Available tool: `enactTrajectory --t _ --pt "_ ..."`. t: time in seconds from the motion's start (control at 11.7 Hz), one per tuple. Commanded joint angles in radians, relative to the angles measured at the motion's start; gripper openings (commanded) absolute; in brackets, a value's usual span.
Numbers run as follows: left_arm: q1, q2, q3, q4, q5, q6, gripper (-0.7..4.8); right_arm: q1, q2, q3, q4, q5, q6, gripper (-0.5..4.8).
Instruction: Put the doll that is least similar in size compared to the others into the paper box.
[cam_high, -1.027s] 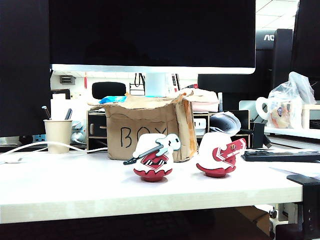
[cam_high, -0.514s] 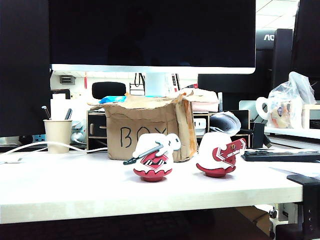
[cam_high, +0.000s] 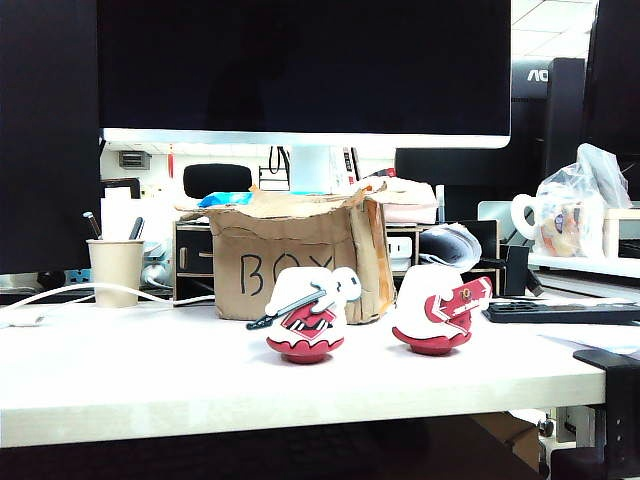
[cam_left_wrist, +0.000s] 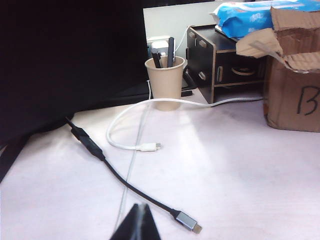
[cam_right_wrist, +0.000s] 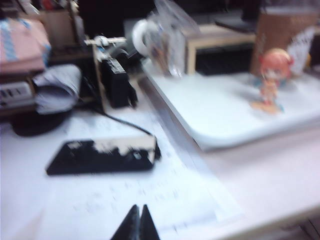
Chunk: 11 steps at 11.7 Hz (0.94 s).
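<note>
The brown paper box (cam_high: 290, 265) with "BOX" written on it stands at the back middle of the white table, and its corner shows in the left wrist view (cam_left_wrist: 295, 95). An orange-haired figurine shows only in the right wrist view. Two egg-shaped white dolls with red bases (cam_high: 308, 320) (cam_high: 435, 310) stand in front of the box. My left gripper (cam_left_wrist: 141, 206) is shut and empty, low over the table beside the cables, left of the box. My right gripper (cam_right_wrist: 139, 207) is shut and empty over a sheet of paper at the table's right end. Neither gripper shows in the exterior view.
A beige paper cup (cam_high: 116, 270) with pens stands left of the box. A white cable (cam_left_wrist: 135, 145) and a black cable (cam_left_wrist: 125, 185) lie ahead of the left gripper. Ahead of the right gripper are a black flat device (cam_right_wrist: 100, 155) and a white tray (cam_right_wrist: 225, 115) bearing an orange-haired figurine (cam_right_wrist: 271, 80).
Nothing on the table has moved in the exterior view. The box and both egg-shaped dolls stand as before.
</note>
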Motion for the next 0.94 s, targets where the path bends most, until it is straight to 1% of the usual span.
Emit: enactTrajectory --t 0.09,0.34,0.6,0.68,0.77,0.94 --pt "0.001 0.0 0.002 0.008 0.001 0.003 -0.05 -0.014 -0.058 -0.035 -0.031 0.001 0.006 -0.04" --pt "0.001 0.0 0.002 0.008 0.001 0.003 -0.05 -0.011 -0.061 -0.052 -0.022 0.002 0.007 -0.04" --pt "0.001 0.0 0.002 0.008 0.001 0.003 -0.05 -0.012 -0.061 -0.059 0.031 0.005 0.006 -0.04" --pt "0.001 0.0 0.002 0.008 0.001 0.003 -0.05 0.036 -0.061 -0.069 0.024 0.005 0.006 -0.04" --pt "0.001 0.0 0.002 0.008 0.001 0.003 -0.05 0.06 -0.061 -0.069 0.025 0.006 0.006 -0.04" --pt "0.001 0.0 0.002 0.008 0.001 0.003 -0.05 0.14 -0.061 -0.069 0.025 0.008 0.006 -0.04"
